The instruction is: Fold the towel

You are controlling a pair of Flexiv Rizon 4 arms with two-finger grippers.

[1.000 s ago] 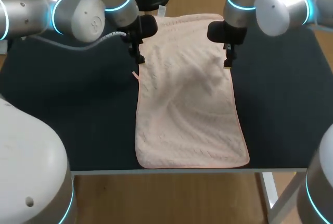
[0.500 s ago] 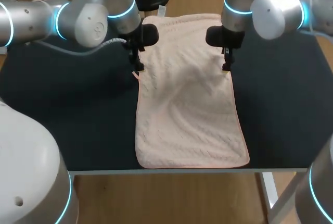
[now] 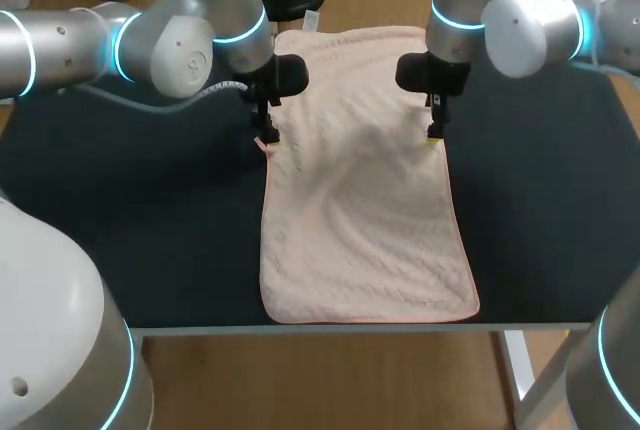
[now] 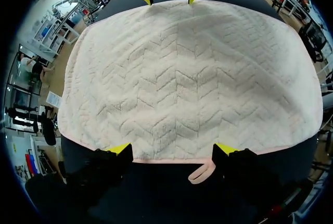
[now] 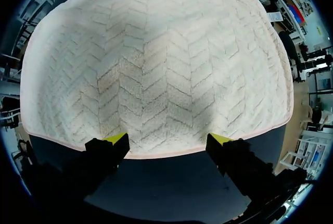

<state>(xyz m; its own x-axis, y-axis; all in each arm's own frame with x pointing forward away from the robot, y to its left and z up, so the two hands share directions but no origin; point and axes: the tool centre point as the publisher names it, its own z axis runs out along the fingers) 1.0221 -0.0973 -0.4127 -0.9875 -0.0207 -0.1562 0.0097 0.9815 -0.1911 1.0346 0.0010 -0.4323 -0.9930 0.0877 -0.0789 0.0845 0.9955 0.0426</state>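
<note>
Lying flat down the centre of the frame, the pale pink towel (image 3: 365, 190) runs from the far edge of the dark table (image 3: 150, 220) to its near edge. The left gripper (image 3: 268, 136) hangs over the towel's left hem in the upper middle of the head view, and the right gripper (image 3: 434, 134) sits opposite it at the right hem. Both have their fingers spread apart, gripping nothing. In the left wrist view a small fabric loop (image 4: 202, 172) sticks out from the hem between the yellow tips — whether the tips touch the cloth is unclear.
</note>
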